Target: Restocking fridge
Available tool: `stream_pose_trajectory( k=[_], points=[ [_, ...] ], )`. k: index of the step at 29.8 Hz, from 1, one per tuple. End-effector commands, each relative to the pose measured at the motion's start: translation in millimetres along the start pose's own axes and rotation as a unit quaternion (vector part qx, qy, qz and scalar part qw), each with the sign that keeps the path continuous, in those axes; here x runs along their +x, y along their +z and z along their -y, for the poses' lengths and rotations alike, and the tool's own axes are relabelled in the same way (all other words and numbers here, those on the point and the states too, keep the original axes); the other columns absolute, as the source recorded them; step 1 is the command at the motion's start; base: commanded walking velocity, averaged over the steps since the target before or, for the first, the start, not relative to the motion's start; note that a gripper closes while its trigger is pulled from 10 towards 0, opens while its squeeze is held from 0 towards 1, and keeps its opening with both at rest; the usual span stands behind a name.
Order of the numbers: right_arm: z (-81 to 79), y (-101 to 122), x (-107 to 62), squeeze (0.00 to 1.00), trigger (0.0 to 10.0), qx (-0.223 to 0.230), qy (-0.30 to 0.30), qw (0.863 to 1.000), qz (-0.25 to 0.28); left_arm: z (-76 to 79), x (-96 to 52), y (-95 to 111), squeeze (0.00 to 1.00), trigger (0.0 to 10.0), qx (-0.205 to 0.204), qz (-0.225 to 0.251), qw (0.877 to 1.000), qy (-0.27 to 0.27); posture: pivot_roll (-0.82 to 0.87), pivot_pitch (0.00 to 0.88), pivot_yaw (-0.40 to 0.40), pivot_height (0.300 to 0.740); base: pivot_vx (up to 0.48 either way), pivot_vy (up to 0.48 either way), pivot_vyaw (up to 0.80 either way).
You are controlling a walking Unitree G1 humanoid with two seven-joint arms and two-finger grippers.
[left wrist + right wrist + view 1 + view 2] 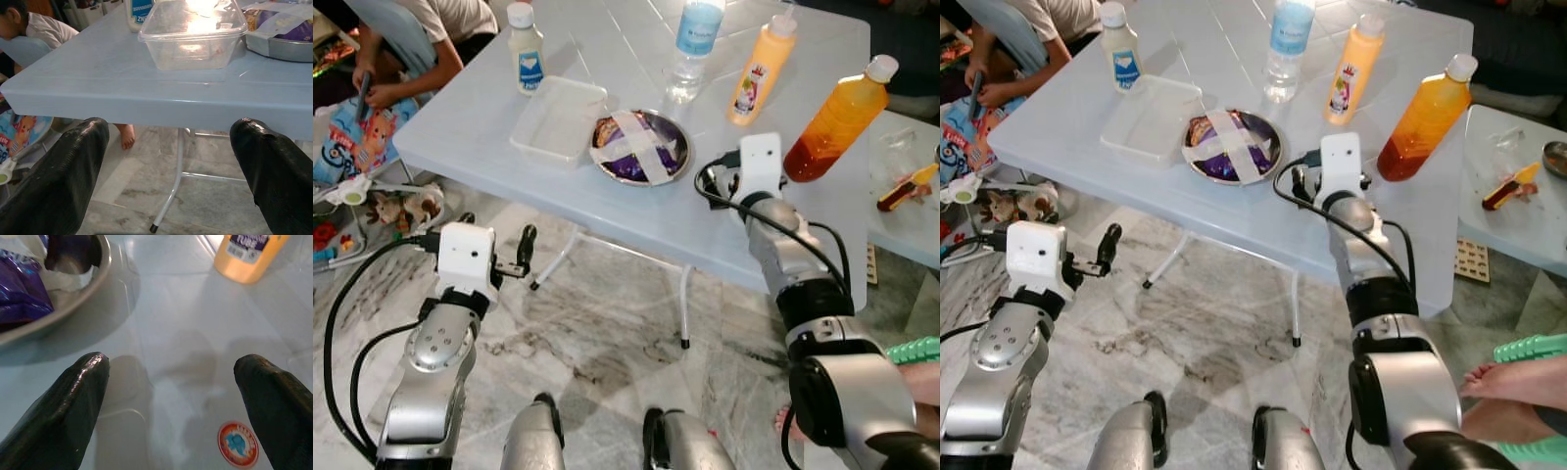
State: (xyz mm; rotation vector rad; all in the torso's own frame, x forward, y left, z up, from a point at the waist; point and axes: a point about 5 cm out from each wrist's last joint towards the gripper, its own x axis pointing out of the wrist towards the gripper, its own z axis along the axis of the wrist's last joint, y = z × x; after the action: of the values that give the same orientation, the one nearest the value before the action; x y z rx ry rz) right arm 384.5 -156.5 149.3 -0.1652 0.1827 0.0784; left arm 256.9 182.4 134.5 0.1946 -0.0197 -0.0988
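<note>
My right tool (171, 396) hovers spread over the desk (636, 211), nothing in it. The juice bottle (761, 69) stands at 1 o'clock: full, heavy, slick plastic, so I'd pinch mid-body. Left tool (171, 166) is spread too, below the desk edge.

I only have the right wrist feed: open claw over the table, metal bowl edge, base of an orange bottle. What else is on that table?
Observer: Next to the metal bowl sits a clear plastic container, shut with a lid.
Operator: More bottles?
Observer: Yes. Past the orange bottle stands a clear water bottle, and a small white bottle is near the far left corner.
Operator: Anything on the right?
Observer: A big bottle of amber liquid stands near the table's right edge.
Operator: Left claw?
Observer: The left claw is open, below the table's front edge.
</note>
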Motion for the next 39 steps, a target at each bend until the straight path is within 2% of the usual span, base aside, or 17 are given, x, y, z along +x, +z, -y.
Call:
stream_pose_trajectory(
  k=[1, 9, 18, 21, 28, 39],
  points=[
    [1.2, 2, 0.1, 0.00, 10.0, -0.007, -0.005, 1.000, 0.008, -1.8, -2.4, 0, 0.00, 10.0, 0.005, -0.001, 1.000, 0.003, 0.09, 0.176, -0.059, 0.740, 0.000, 0.000, 0.00],
    [4.1, 25, -1.3, 0.00, 10.0, -0.037, -0.015, 0.997, 0.067, -2.7, -3.5, 0, 0.00, 10.0, 0.006, -0.001, 1.000, 0.003, 0.10, 0.176, -0.057, 0.740, 0.000, 0.000, 0.00],
    [-0.1, 33, -8.8, 0.00, 10.0, -0.029, -0.011, 0.996, 0.083, -1.9, -3.1, -1, 0.00, 10.0, 0.005, -0.002, 1.000, 0.001, 0.09, 0.183, -0.056, 0.740, 0.000, 0.000, 0.00],
    [-2.9, 34, -12.5, 0.00, 10.0, -0.045, -0.007, 0.994, 0.102, -1.7, -3.1, -1, 0.00, 10.0, 0.005, -0.003, 1.000, 0.001, 0.09, 0.183, -0.056, 0.740, 0.000, 0.000, 0.00],
    [-0.6, 33, -5.5, 0.00, 10.0, -0.064, -0.002, 0.992, 0.109, -1.0, -3.0, 0, 0.00, 10.0, 0.005, -0.003, 1.000, 0.000, 0.09, 0.188, -0.054, 0.740, 0.000, 0.000, 0.00],
    [-5.7, 34, 4.4, 0.00, 10.0, -0.090, 0.017, 0.989, 0.114, -2.5, -5.3, -1, 0.00, 10.0, 0.007, -0.005, 1.000, 0.002, 0.11, 0.194, -0.054, 0.740, 0.000, 0.000, 0.00]
  ],
)
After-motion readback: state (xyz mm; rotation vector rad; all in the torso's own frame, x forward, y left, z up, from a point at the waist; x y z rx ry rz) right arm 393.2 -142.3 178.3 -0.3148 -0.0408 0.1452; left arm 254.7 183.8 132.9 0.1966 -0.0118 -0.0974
